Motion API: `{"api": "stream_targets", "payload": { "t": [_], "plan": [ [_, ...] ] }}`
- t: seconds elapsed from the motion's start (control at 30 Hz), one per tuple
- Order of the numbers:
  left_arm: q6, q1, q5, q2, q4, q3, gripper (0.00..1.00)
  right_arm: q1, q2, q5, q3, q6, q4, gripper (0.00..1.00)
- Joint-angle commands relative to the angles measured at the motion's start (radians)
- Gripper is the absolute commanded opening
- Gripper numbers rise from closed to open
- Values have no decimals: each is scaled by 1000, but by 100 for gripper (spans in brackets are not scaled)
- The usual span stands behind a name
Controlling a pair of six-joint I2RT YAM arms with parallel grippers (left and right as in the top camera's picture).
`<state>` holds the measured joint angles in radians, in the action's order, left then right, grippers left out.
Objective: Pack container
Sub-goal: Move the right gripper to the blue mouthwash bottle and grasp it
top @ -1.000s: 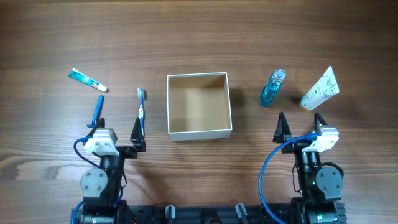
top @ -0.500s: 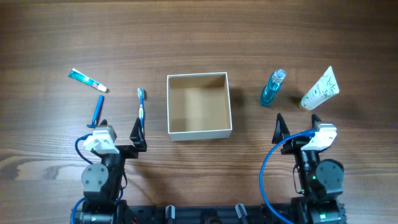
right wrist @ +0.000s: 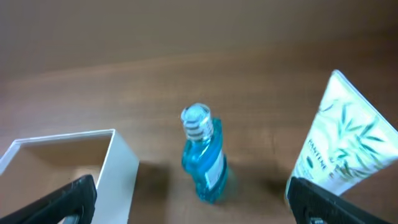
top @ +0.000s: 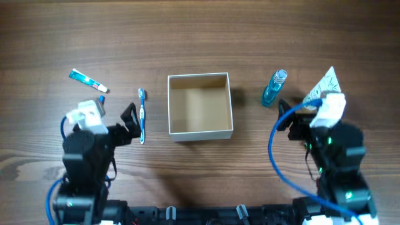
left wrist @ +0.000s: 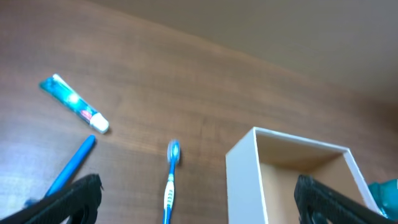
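Over the table [top: 200, 31], left gripper [top: 115, 107] and right gripper [top: 302, 103] are advancing, spread and empty, starting pickups for the bare box [top: 201, 132].

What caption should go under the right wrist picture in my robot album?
A blue bottle stands between the cardboard container and a white tube on the wooden table.

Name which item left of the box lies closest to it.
The toothbrush, lying beside the left wall of the container; the toothpaste tube and the blue stick lie farther left.
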<state>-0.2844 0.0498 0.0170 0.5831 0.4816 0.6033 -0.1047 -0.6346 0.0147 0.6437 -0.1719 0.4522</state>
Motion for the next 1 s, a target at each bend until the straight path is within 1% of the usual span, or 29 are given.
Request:
{"api": "stream_targets", "payload": {
  "t": [0.0, 0.07, 0.17, 0.23, 0.3, 0.37, 0.4, 0.43, 0.47, 0.53, 0.63, 0.77, 0.83, 0.97],
  "plan": [
    [-47, 5, 11, 176, 182, 227, 99, 4, -153, 62, 196, 17, 142, 100],
    [-46, 5, 20, 276, 314, 349, 100, 4, -241, 65, 291, 27, 239, 100],
    [-46, 5, 51, 394, 471, 494, 100, 4, -368, 65, 428, 26, 385, 100],
    [-46, 5, 101, 461, 545, 573, 100, 4, -435, 68, 489, 8, 428, 100],
    [-46, 5, 154, 496, 557, 603, 100, 4, -478, 120, 515, -14, 435, 100],
    [-46, 5, 242, 516, 549, 608, 100, 4, -505, 195, 517, -9, 421, 100],
    [-46, 5, 249, 519, 546, 608, 100, 4, -512, 196, 517, -2, 410, 100],
    [-45, 5, 248, 523, 542, 608, 100, 4, -522, 188, 517, 7, 389, 100],
    [-46, 5, 248, 525, 537, 608, 100, 4, -528, 169, 517, -18, 373, 100],
    [-46, 5, 246, 530, 533, 608, 100, 4, -536, 87, 527, -111, 354, 100],
    [-46, 5, 227, 536, 534, 608, 100, 4, -557, -18, 562, -174, 355, 100],
    [-47, 5, 225, 555, 533, 608, 100, 4, -635, -27, 616, -230, 393, 100],
    [-46, 5, 225, 570, 533, 608, 100, 4, -692, -26, 621, -277, 402, 100],
    [-46, 5, 225, 589, 533, 608, 100, 4, -790, -26, 620, -305, 401, 100]
  ]
}}
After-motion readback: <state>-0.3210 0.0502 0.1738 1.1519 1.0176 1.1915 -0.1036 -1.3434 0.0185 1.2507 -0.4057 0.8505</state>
